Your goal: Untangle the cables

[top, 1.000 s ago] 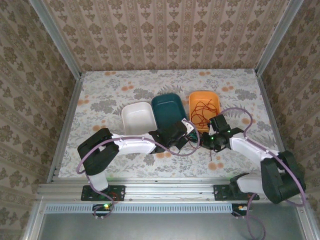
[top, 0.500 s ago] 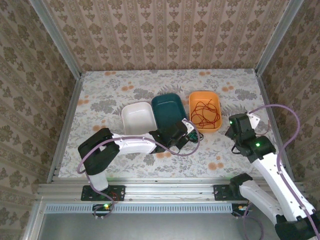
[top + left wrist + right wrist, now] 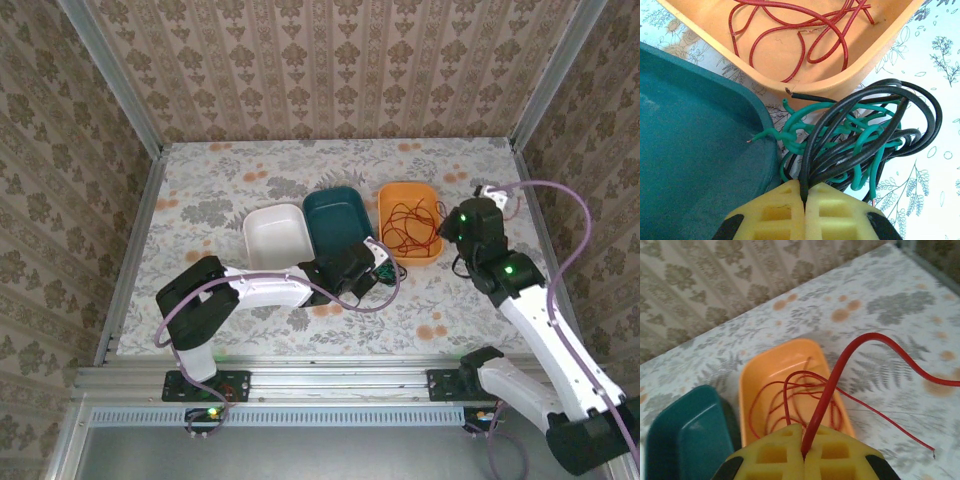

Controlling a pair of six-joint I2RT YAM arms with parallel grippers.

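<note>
Nearest the arm bases, the left hand (image 3: 804,197) lies low over the bench (image 3: 220,180). Its yellow fingers are pressed together on a strand of the black cable (image 3: 920,100), which runs straight into the seam between them. That grip looks meant to anchor the knot. The black cable loops several times just in front of the hand, and the green cable (image 3: 805,120) is threaded through those loops, one bare end poking toward the teal tub (image 3: 690,150). The knot sits on the bench against the near wall of the orange tub (image 3: 880,45) and just beside the teal one, so neither colour is sorted yet.

Farther back three tubs stand side by side: a white tub (image 3: 275,235), the teal, then the orange. Inside the orange tub the red cable (image 3: 805,45) lies in loose coils, free of the other colours, which suggests each tub is to take one colour.

Right of the orange tub, the right hand (image 3: 802,440) is raised off the bench and pinches a length of that red cable between closed fingers. The length arcs up and away to the right, other parts trail back into the orange tub, and one loose end lies on the bench beside it. Held high like this, it can probably be fed down into the tub without dragging the rest out.
</note>
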